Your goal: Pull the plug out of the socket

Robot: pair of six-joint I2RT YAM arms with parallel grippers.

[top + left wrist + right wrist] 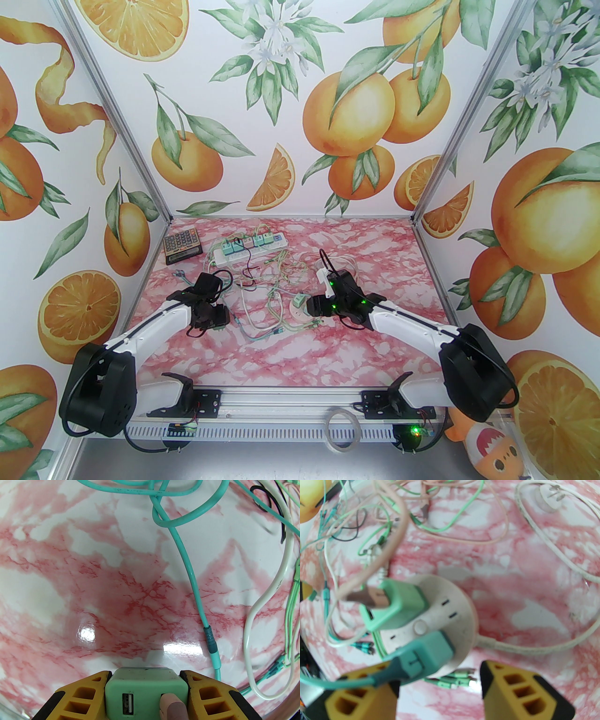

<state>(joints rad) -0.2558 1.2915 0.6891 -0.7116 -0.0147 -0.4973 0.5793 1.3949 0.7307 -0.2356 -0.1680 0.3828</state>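
A round white socket (450,611) lies mid-table (296,307). A light green plug (398,604) with a pink cable and a teal plug (427,653) with a teal cable sit in it. My right gripper (440,686) is open just short of the socket's near edge, and its left yellow finger (361,695) lies under the teal cable. In the top view the right gripper (310,307) is right beside the socket. My left gripper (146,688) is shut on a light green USB plug (145,686) above bare table. The left gripper (219,319) hangs left of the cable tangle.
A white power strip (248,246) with several green plugs lies at the back, and a calculator (182,244) sits to its left. Loose cables (267,290) sprawl between the arms. The socket's own white cord ends in a pronged plug (548,497). A tape roll (342,429) rests at the front rail.
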